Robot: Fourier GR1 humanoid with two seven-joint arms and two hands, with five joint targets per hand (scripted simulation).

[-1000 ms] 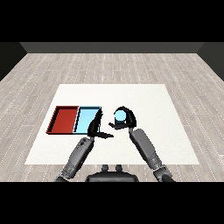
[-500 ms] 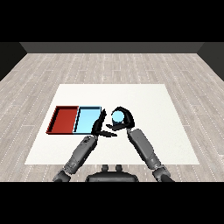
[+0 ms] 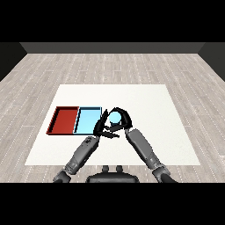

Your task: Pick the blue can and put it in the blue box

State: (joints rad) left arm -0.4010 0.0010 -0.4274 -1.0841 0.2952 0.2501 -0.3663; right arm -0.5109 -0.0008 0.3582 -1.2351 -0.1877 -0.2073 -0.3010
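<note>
So, a grey plank floor is seen all round, with a white table set in the middle of it. Two trays are laid side by side on the left part of the table: a red tray on the far left and a light blue tray just right of it.

The blue can is found just to the right of the light blue tray, right by its edge, and it's wrapped by the right hand, whose fingers and thumb are curled round it, so the can is counted as held. Whether it's lifted off the table or sitting on it can't really be told from this angle.

The left hand is parked just near-left of the can, at the near right corner of the light blue tray. Its fingers look fairly straight and nothing is gripped by it, as far as can be made out.

The step in hand is judged to be the carry: the pick looks done and the can isn't in the tray yet. For the next move, a short shift to the left is called for, into the open left hand, with the can kept upright, and the left hand probably needs to take it from the right hand. After that, the left hand's fingers would be opened once the can is set down inside the light blue tray.
</note>
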